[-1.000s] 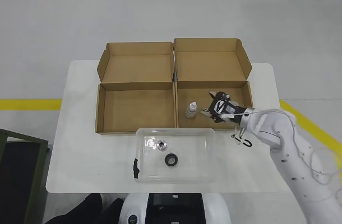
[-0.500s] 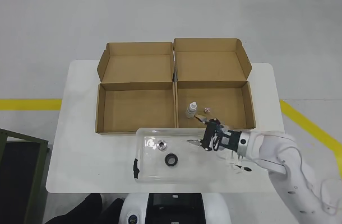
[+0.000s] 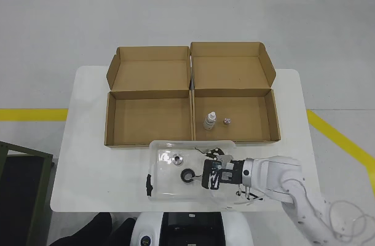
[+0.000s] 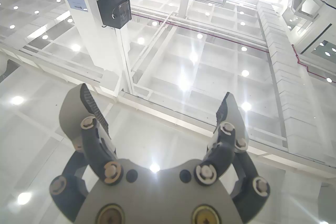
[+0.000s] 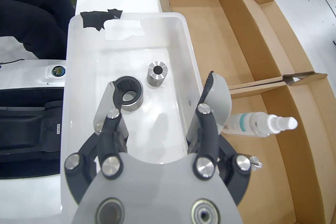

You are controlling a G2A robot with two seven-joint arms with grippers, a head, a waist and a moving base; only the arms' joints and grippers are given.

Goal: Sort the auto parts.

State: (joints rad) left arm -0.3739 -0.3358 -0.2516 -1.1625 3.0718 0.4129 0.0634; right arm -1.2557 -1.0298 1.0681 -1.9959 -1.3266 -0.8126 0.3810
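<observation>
"Right gripper (image 5: 160,83)?"
"Fingers wide apart, holding nothing, over the bin (image 3: 175,142). The ring (image 5: 135,104) and cylinder (image 5: 157,75) sit side by side inside."
"Left gripper (image 4: 156,93)?"
"Spread wide too, nothing held, facing the ceiling."
"Bottle (image 5: 249,121)?"
"In the right box (image 3: 273,117)."

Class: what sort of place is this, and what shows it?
Probably a factory or workshop hall: a yellow floor line, and a table carrying cardboard boxes and metal parts.
</observation>
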